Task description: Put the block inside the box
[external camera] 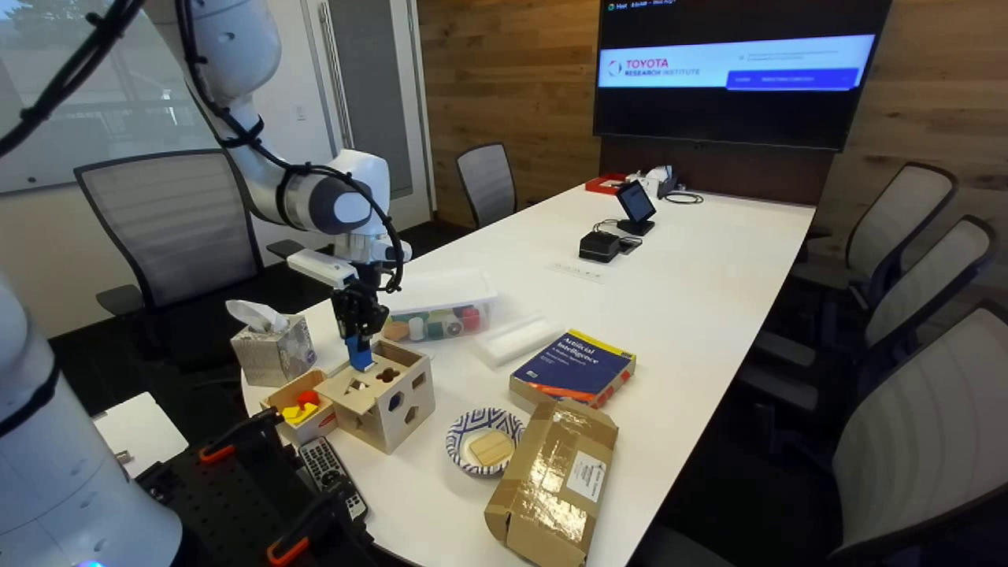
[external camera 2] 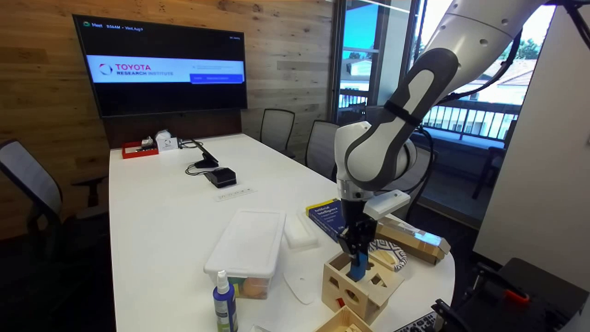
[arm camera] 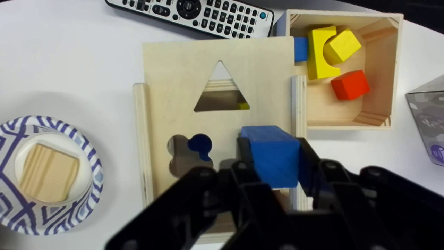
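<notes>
Fingers (arm camera: 308,158) hold a blue block (arm camera: 274,163) pinched between them, one on either side. They point down over the lid (arm camera: 267,62) of a light wooden box (external camera: 394,433); whether the block's lower end is in a hole there, I cannot tell.

Left to right along the bench (external camera: 693,291), in an exterior view, a patterned grey tissue box (external camera: 272,354) comes first, a white tissue (external camera: 260,315) standing out of its top. Just beside it sits a small wooden tray (external camera: 315,429) with yellow pieces (arm camera: 316,55) and a red piece (arm camera: 350,85) in it; the wrist view also shows a blue piece (arm camera: 301,49) there, right by the lid's edge. A remote control (external camera: 331,472) lies just beside the tray.

Then comes the box, dark shaped holes (external camera: 396,402) in its sides. Its lid sits off-centre, one end jutting out toward the remote control and the opposite end leaving a gap. From the wrist, a yellow speck (arm camera: 242,105) shows through the lid's triangular hole (arm camera: 216,97) and a dark blue patch (arm camera: 200,141) through the four-lobed one (arm camera: 180,163).

Past it stands a clear plastic bin (external camera: 441,291) with coloured things (external camera: 471,318) inside, then a blue-and-white bowl (external camera: 457,445) holding a wooden piece (external camera: 491,448). Rightward lie a brown cardboard package (external camera: 547,480) and, near it, a thick blue book (external camera: 571,366). Farther down the bench are a black device (external camera: 600,246) and a small tilted tablet (external camera: 636,202). A wall screen (external camera: 732,118) hangs at the far end, and mesh-backed chairs (external camera: 929,425) line the right side.
</notes>
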